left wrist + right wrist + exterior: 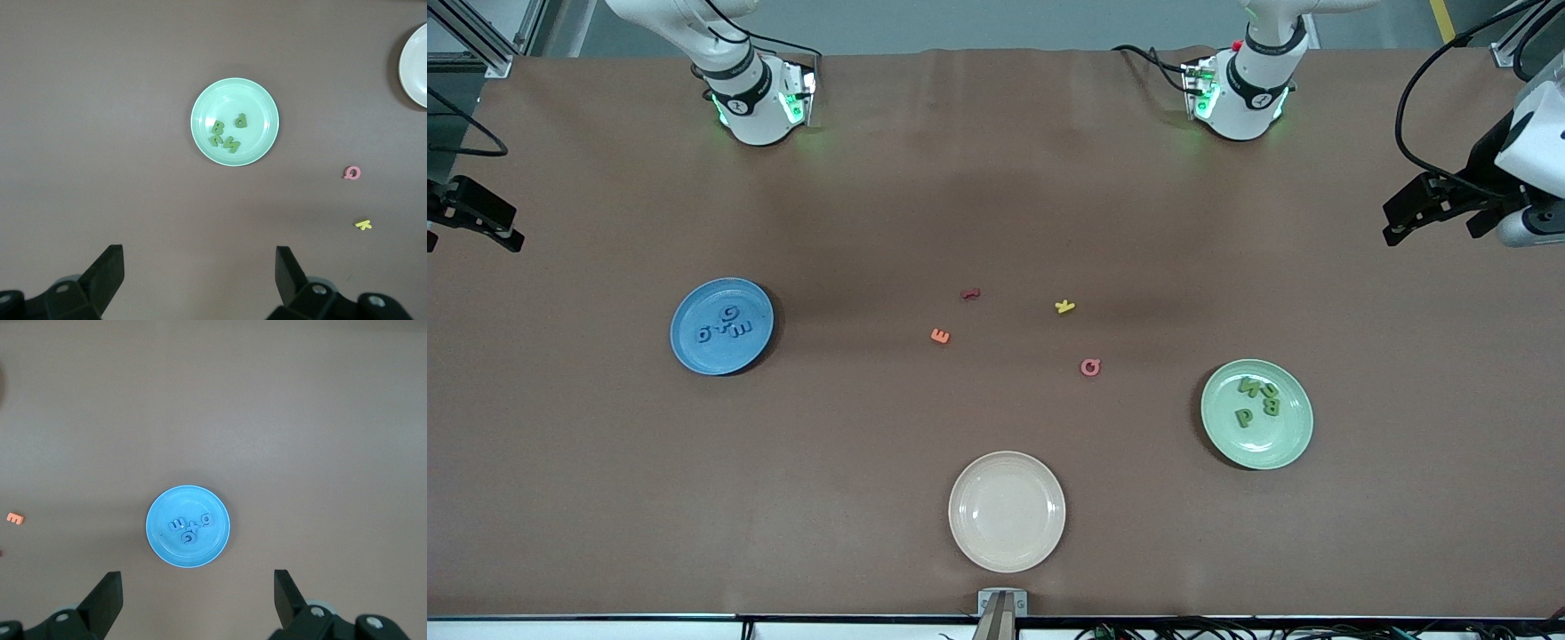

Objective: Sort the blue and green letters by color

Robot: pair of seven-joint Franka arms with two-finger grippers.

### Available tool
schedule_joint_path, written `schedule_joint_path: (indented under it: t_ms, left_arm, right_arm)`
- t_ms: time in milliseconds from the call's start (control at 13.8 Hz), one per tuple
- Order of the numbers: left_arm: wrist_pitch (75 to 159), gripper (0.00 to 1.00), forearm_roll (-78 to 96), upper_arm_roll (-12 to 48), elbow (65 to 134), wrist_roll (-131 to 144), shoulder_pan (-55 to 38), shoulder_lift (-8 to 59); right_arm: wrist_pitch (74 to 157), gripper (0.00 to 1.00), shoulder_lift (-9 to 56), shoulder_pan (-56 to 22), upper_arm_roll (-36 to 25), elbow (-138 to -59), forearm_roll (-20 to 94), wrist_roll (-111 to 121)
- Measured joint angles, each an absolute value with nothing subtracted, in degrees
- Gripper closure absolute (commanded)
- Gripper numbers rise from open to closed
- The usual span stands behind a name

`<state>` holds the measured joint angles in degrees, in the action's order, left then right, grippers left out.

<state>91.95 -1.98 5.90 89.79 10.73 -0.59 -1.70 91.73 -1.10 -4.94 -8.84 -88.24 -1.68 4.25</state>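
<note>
Lying between the plates: red letter (970, 293), orange letter (940, 335), yellow letter (1064, 307), pink letter (1090, 366).

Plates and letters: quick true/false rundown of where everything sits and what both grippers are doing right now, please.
1. All blue letters lie on the blue plate. True.
2. The green letters lie on the cream plate. False: they lie on the green plate; the cream plate holds nothing.
3. The yellow letter sits on a plate. False: it lies on the table.
4. The left gripper and right gripper are open, holding nothing. True.
</note>
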Motion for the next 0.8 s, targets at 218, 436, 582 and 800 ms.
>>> schedule_joint_path:
  t_ms: [218, 436, 582, 800]
  left_arm:
    - [91.95, 0.00, -1.98, 5.90, 89.74, 10.69, -0.59, -1.70]
    - [91.94, 0.00, -1.98, 5.91, 89.74, 10.67, -0.59, -1.70]
    - [91.94, 0.00, -1.98, 5.91, 89.75, 10.65, -0.59, -1.70]
    - [91.93, 0.00, -1.98, 5.91, 89.85, 10.64, -0.59, -1.63]
  right_arm:
    - [91.65, 0.00, -1.09, -4.94, -8.83, -88.24, -1.66, 4.25]
    - [90.59, 0.00, -1.03, -4.96, -8.77, -88.24, -1.66, 4.25]
    - [90.03, 0.00, -1.02, -4.96, -8.77, -88.24, -1.66, 4.25]
    - [89.26, 0.00, -0.98, -4.97, -8.75, -88.24, -1.61, 4.25]
